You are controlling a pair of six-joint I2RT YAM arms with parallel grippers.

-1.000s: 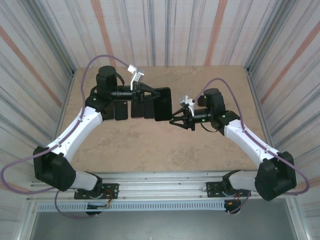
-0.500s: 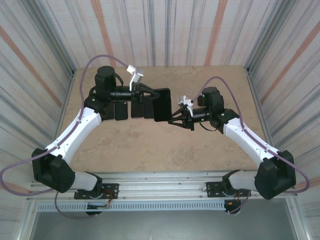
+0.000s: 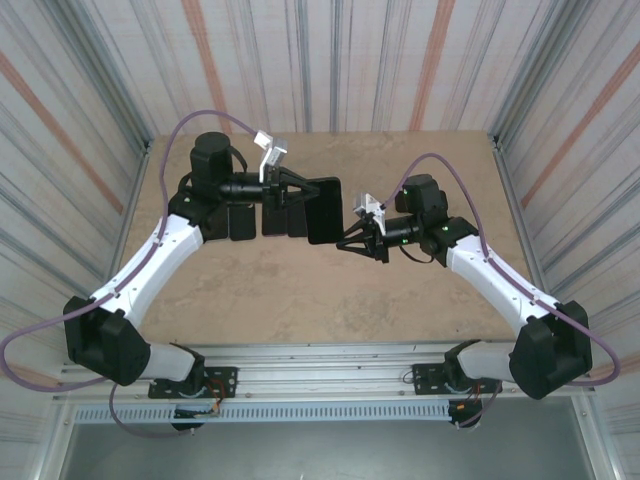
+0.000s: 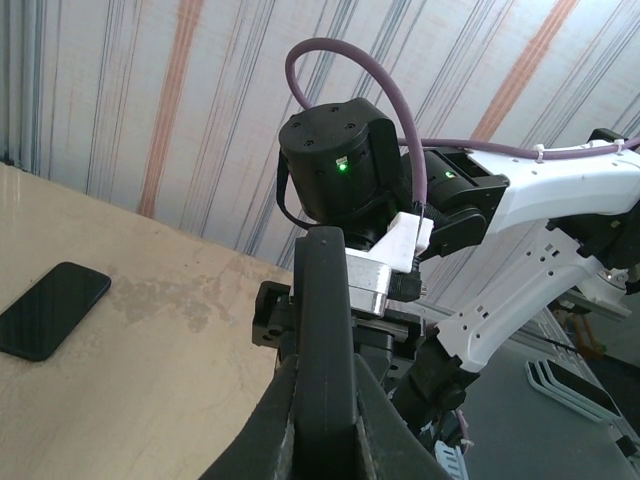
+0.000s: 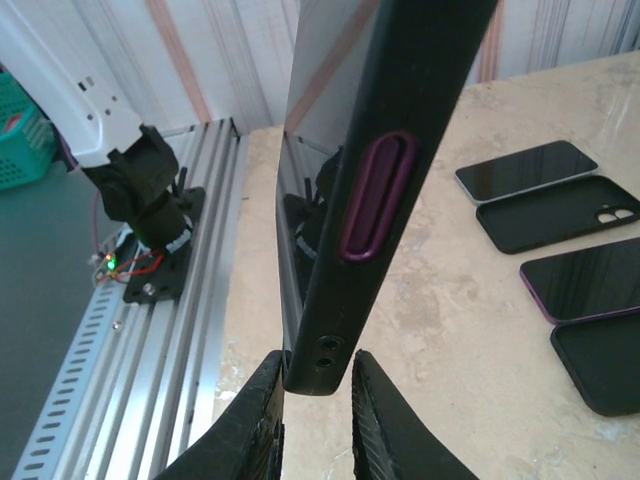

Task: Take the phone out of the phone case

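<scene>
Spreading from the arm bases to the far wall, the counter [image 3: 300, 290] is a pale beige, marbled slab, bordered on three sides by corrugated walls [image 3: 350, 60] striped in grey, white and rust-orange. Along its near edge runs a slotted aluminium rail [image 3: 330, 362] where both arms are bolted, and below it lies a flat grey surface [image 3: 300, 450]. A teal basket [image 5: 18, 140] sits off to the side beyond the rail in the right wrist view. Several loose dark phones and empty cases [image 5: 560, 215] lie flat in a row on the far part of the counter, beneath the left arm; one more black phone [image 4: 55, 310] lies apart from them. The phone case [image 3: 325, 210] is held well above the counter near its middle, edge-on and roughly upright, with the phone [image 5: 315, 100] seated in it, its glossy face reflecting the walls and a purple side button [image 5: 372, 200] on the case rim. The left gripper [image 3: 308, 192] has its fingers clamped on one end of the case. The right gripper [image 3: 345, 243] has its fingers set narrow, one on each side of the opposite end; whether they press it, I cannot tell.
</scene>
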